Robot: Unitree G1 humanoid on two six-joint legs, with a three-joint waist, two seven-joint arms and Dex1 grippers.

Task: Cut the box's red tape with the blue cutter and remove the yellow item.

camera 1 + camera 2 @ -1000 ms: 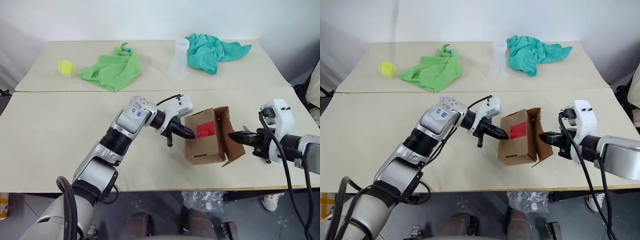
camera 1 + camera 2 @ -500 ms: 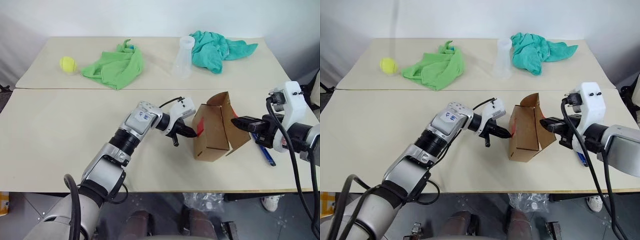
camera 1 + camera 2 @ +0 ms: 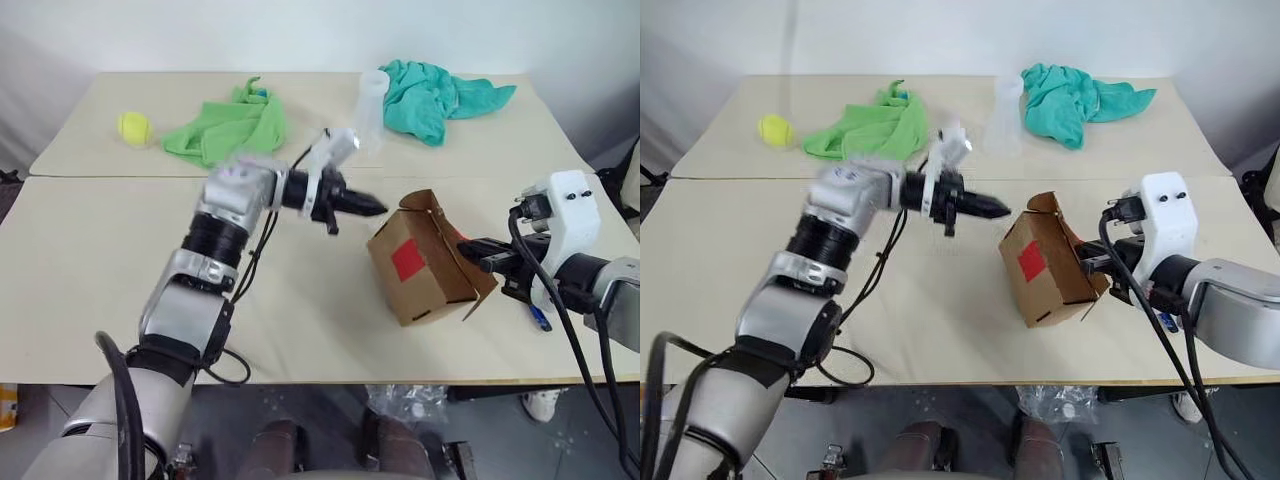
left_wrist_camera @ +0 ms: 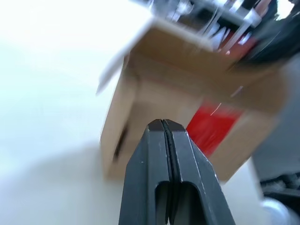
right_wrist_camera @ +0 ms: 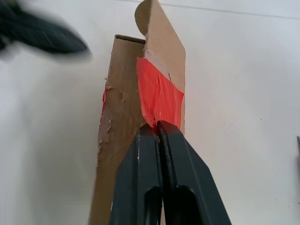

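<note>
Since the earlier frames, the box [image 3: 420, 262] has been tipped from standing on its base to a tilt, and the left gripper [image 3: 372, 208] has been raised off the red patch to a point above and to the box's left. The box is now found on the near table [image 3: 100, 290], right of centre, with one lower corner toward the front edge and its long axis slanted from upper left to lower right. The red tape [image 3: 405, 259] is carried on the broad face turned toward the camera and the left arm, and the opened flaps are directed up and to the right. One flap, with a torn strip of red tape on it, is pinched between the closed fingers of the right gripper [image 5: 157, 127], as seen in the right wrist view. The left gripper's fingers are pressed together on nothing and are aimed rightward at the box, apart from it. Part of the blue cutter [image 3: 538, 318] is seen on the table behind the right arm, close to the front right edge. Bare tabletop is left in front of and to the left of the box. Well apart, on the far table, a tennis ball [image 3: 133, 127], a green cloth [image 3: 228, 131], a clear flask [image 3: 370, 108] and a teal cloth [image 3: 435, 96] are laid out.
</note>
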